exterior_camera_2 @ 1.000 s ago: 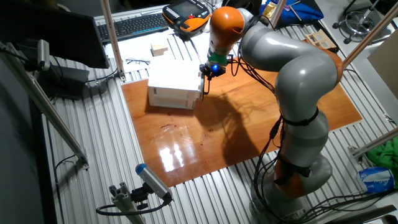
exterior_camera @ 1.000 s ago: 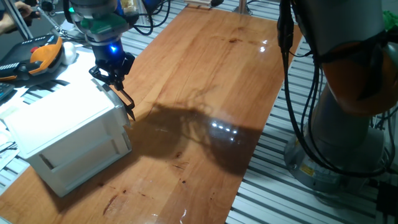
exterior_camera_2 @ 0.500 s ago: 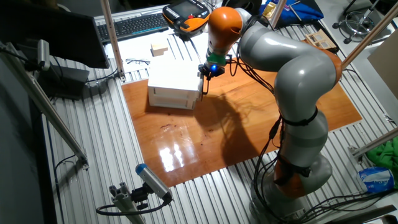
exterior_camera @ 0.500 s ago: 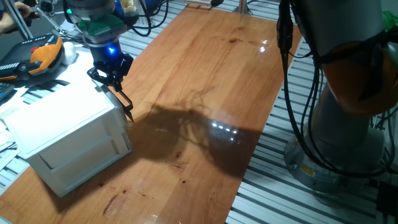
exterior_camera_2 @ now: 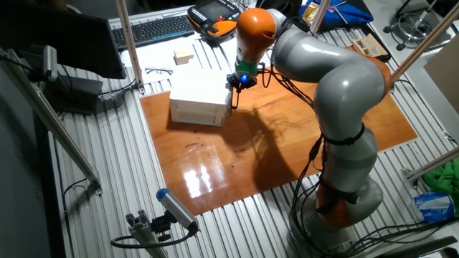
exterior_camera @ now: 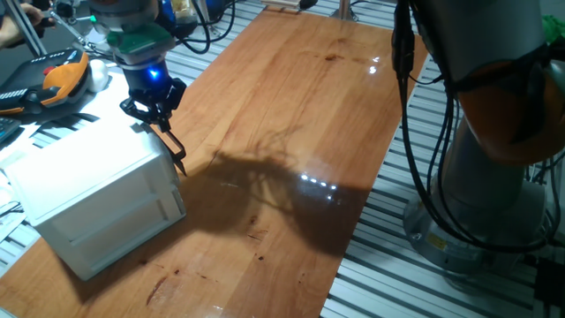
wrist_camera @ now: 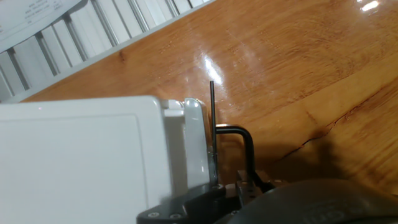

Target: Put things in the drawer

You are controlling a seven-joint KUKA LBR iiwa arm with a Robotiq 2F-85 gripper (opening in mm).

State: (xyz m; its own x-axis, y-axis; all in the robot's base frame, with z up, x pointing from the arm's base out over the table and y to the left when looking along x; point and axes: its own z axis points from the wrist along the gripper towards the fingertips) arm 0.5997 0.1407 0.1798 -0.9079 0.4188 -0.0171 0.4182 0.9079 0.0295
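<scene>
We're at the white cabinet (exterior_camera: 93,199) on a wooden table (exterior_camera: 291,115). Our gripper (exterior_camera: 168,146) sits at the cabinet's top front corner, right by the drawer (wrist_camera: 193,146) w/ its black bar handle (wrist_camera: 239,146). In the hand view the front panel stands slightly off the cabinet body, handle just beside our fingers. We judge we're placed here to push the drawer shut. The fingers are clenched.

The arm reaches in from the table's side opposite the cabinet, wrist bent down, fingers pointing down along the drawer front.

The wooden cube (exterior_camera_2: 183,57) rests behind the cabinet, off the table, well apart from the gripper. Not yet in the drawer.
</scene>
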